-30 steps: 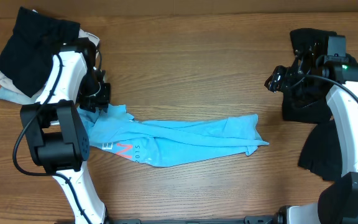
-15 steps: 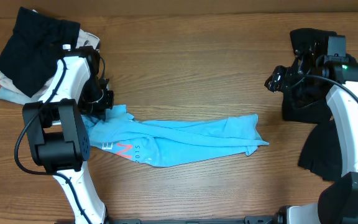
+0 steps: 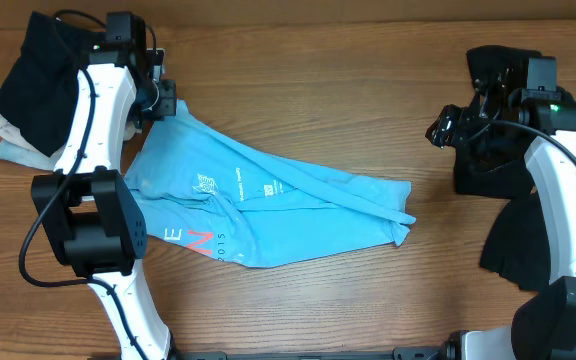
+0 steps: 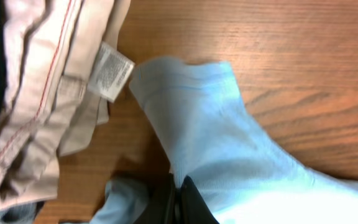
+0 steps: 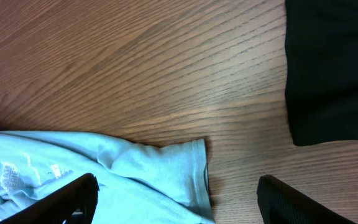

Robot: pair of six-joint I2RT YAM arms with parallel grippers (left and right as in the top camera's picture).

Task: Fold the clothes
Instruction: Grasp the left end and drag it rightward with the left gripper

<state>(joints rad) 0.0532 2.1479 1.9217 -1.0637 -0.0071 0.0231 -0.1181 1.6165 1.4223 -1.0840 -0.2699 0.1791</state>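
Note:
A light blue shirt (image 3: 258, 205) lies spread across the middle of the table, its far left corner lifted. My left gripper (image 3: 161, 100) is shut on that corner, near the pile at the back left; in the left wrist view the jaws (image 4: 179, 202) pinch the blue cloth (image 4: 229, 143). My right gripper (image 3: 446, 130) is open and empty, held above the table to the right of the shirt. The right wrist view shows the shirt's right end (image 5: 135, 168) between the open fingers (image 5: 176, 199).
A pile of black and beige clothes (image 3: 43, 85) sits at the back left; its beige cloth with a label (image 4: 55, 87) shows in the left wrist view. Dark garments (image 3: 503, 170) lie at the right, under the right arm.
My left gripper has pulled the shirt's left corner up and away toward the back left, opening the bunched shirt into a wider sheet. The right arm has not moved.

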